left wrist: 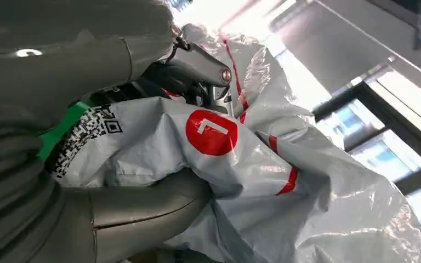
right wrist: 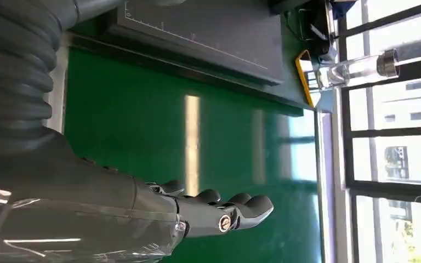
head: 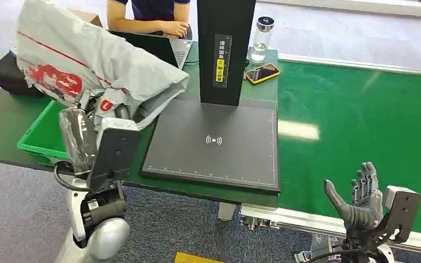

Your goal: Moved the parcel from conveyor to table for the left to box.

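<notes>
The parcel (head: 87, 60) drapes over the left robot hand (head: 90, 112), hiding most of its fingers and part of the green bin (head: 38, 134). The person's (head: 151, 13) upper body is cut off at the frame edge.

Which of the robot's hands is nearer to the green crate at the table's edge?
Left. The left hand holds the grey parcel right above the green crate. The right hand is open over the green conveyor, far across the scanner pad.

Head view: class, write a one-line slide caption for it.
Left hand holds a grey parcel above the green crate; right hand open over the conveyor.
</notes>
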Controlling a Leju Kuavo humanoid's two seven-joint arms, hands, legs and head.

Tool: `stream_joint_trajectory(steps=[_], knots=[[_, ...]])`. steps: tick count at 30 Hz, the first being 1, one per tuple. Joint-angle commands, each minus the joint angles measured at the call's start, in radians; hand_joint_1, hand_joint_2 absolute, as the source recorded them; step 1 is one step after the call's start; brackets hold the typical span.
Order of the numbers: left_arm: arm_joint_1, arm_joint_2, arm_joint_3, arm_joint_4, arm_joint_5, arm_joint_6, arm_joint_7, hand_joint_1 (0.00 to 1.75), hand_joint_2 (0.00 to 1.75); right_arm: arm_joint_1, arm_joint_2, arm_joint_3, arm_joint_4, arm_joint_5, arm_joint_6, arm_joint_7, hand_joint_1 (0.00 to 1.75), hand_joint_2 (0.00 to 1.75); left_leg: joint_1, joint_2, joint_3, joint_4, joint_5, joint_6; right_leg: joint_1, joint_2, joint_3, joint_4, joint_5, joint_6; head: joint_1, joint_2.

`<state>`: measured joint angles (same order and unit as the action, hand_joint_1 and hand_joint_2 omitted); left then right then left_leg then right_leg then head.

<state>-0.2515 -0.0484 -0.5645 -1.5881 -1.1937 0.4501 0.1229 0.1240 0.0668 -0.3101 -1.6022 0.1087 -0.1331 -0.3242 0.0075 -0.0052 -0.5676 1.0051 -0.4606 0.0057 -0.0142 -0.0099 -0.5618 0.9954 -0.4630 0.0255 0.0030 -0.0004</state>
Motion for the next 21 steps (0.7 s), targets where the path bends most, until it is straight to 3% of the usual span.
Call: stream_joint_trajectory(steps=[1,11,21], knots=[[-0.240,-0.023,0.133,0.294,-0.082,-0.067,0.016,1.75,1.75,-0.012,0.022,-0.014,0.011,-0.003,0.024,0.006,0.00,1.75,0.000,-0.002,0.002,-0.002,0.002,-0.001,0.000,-0.002,0.002,-0.002,0.001,-0.002,0.000,0.000],[-0.483,-0.141,0.073,0.881,-0.179,-0.077,0.047,1.75,1.75,-0.108,-0.005,0.040,0.105,-0.003,0.015,0.007,0.00,1.75,0.000,-0.002,0.002,-0.001,0.005,0.000,0.000,-0.002,0.003,-0.002,0.004,-0.001,0.000,0.000],[-0.519,-0.155,0.056,1.068,-0.196,-0.071,0.075,1.75,1.75,-0.146,-0.029,0.064,0.162,-0.011,0.009,-0.013,0.00,1.75,0.000,0.001,0.002,-0.001,0.004,0.000,0.000,0.001,0.002,-0.002,0.004,-0.001,0.000,0.000]])
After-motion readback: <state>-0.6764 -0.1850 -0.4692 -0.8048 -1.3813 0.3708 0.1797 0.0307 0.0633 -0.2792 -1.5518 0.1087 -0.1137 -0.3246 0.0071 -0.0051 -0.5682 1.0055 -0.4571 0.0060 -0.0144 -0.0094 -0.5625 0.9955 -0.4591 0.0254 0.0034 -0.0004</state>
